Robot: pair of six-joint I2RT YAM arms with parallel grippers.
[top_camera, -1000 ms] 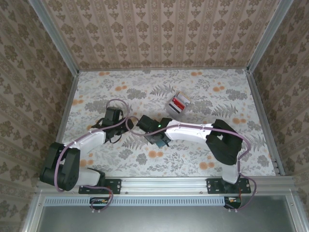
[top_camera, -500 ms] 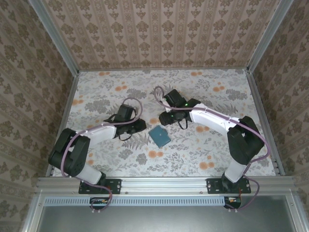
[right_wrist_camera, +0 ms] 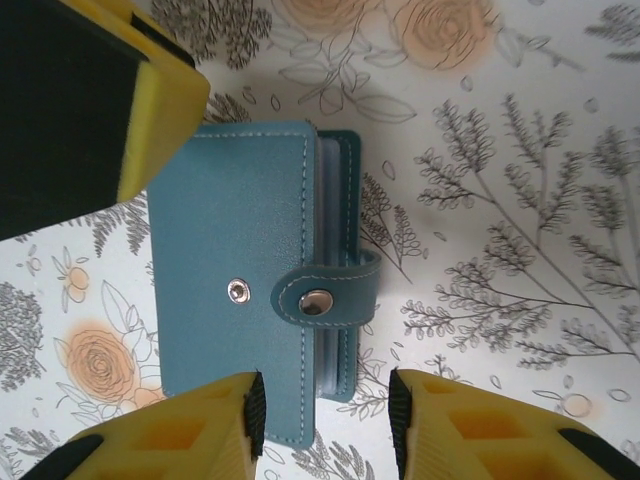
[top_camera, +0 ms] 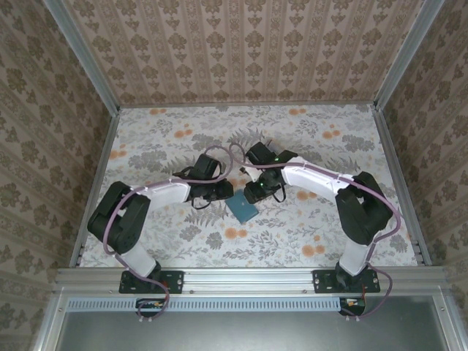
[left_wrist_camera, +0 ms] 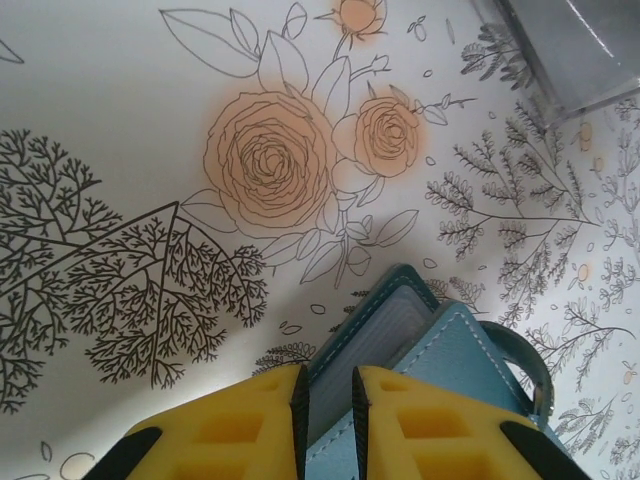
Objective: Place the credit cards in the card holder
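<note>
The card holder [top_camera: 243, 210] is a teal case lying flat mid-table, its strap [right_wrist_camera: 325, 298] unsnapped. My left gripper [top_camera: 225, 191] is at its upper-left corner. In the left wrist view the yellow fingers [left_wrist_camera: 250, 420] stand a narrow slot apart with the holder's edge [left_wrist_camera: 400, 310] and pale pages between them, so my left gripper [left_wrist_camera: 327, 410] is part open over it. My right gripper [top_camera: 257, 193] hangs over the holder's other end. It is open [right_wrist_camera: 327, 415], one pad above the cover and the other above the cloth. The credit cards are hidden behind the right arm.
The left arm's finger [right_wrist_camera: 150, 100] overlaps the holder's top-left corner in the right wrist view. Aluminium rails [top_camera: 248, 278] and papered walls [top_camera: 241, 51] box in the floral table [top_camera: 175, 241]. A clear plastic piece [left_wrist_camera: 560, 50] crosses the far corner of the left wrist view.
The left arm closed in on the holder. The right arm shifted across to its right end and its jaws narrowed. The left gripper slid right onto its corner.
</note>
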